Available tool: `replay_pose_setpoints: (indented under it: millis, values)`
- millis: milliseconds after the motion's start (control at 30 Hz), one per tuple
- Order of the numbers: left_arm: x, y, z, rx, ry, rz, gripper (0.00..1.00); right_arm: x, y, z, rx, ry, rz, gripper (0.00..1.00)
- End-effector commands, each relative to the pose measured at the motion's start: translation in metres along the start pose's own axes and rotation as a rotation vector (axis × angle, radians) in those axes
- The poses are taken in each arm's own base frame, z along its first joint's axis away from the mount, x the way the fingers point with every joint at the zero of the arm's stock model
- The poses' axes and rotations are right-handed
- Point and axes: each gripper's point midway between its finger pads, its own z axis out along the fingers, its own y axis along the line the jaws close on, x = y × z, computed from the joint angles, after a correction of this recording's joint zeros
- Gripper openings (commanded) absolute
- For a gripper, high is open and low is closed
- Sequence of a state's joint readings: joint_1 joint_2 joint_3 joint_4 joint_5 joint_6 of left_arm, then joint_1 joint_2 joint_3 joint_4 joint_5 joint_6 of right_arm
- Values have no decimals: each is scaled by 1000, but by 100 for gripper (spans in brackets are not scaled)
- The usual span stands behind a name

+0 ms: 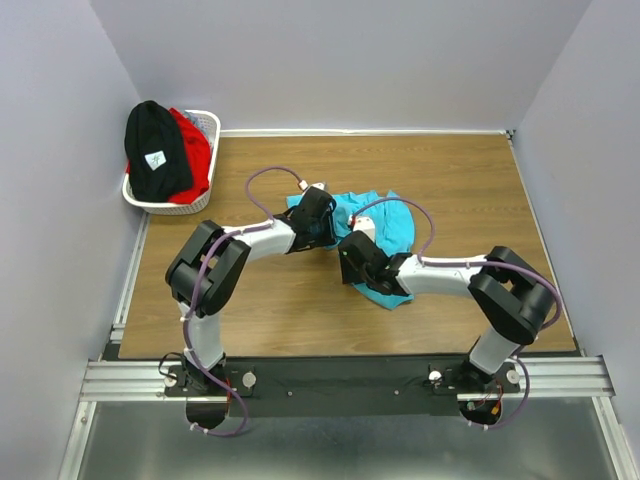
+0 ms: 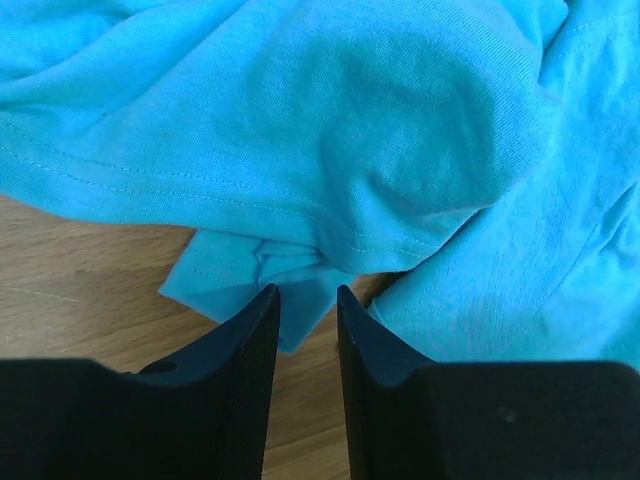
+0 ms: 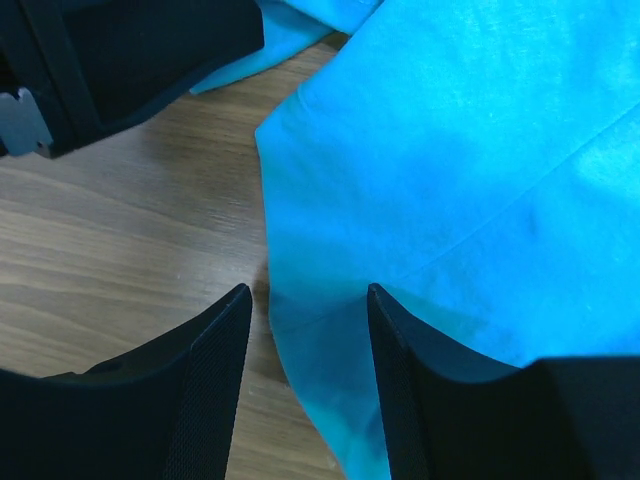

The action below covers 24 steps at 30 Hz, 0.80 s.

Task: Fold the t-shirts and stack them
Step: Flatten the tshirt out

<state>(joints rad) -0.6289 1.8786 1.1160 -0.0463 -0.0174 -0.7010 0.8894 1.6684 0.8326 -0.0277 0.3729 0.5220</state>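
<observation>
A bright turquoise t-shirt (image 1: 385,225) lies crumpled on the wooden table (image 1: 260,300) in the middle of the top view. My left gripper (image 1: 320,228) is at its left edge. In the left wrist view its jaws (image 2: 305,292) stand narrowly apart over a small hem corner of the turquoise t-shirt (image 2: 300,315), with wood showing in the gap. My right gripper (image 1: 358,260) is at the shirt's near-left edge; its jaws (image 3: 308,292) stand wide, straddling the cloth's edge (image 3: 330,340). A black t-shirt (image 1: 155,150) and a red t-shirt (image 1: 195,150) lie in the basket.
The white lattice basket (image 1: 205,122) stands at the table's back left corner against the wall. The two grippers are close together; the left arm's black wrist (image 3: 130,60) shows at the top left of the right wrist view. Bare wood (image 1: 480,180) lies around the shirt.
</observation>
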Motion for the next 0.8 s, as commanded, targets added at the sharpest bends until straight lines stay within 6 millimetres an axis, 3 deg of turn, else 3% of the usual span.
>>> replay_pose_setpoints:
  millis: [0,100,200,300,367,467,500,600,767]
  values:
    - [-2,0,6,-24,-19,5,37,-10,12,9,-18,-36,7,57]
    - [3,3,10,-32,-7,6,37,-4,8,13,1,-24,1,57]
    - [7,6,13,-44,0,6,27,-3,4,12,20,-29,4,52]
    - [5,5,12,-44,-6,15,10,-7,-4,7,51,-52,9,40]
    - [-1,4,7,-48,-20,21,0,-13,-9,2,68,-73,12,24]
    - [-12,8,-1,-73,-45,25,0,-18,-20,-8,116,-79,2,9]
    - [-20,11,-8,-79,-61,17,0,-28,-21,-16,116,-105,10,6]
    - [-36,15,-28,-76,-107,6,0,-42,-29,-31,141,-137,15,1]
    - [-64,39,-67,-94,-182,-32,0,-81,-50,-73,174,-228,61,1]
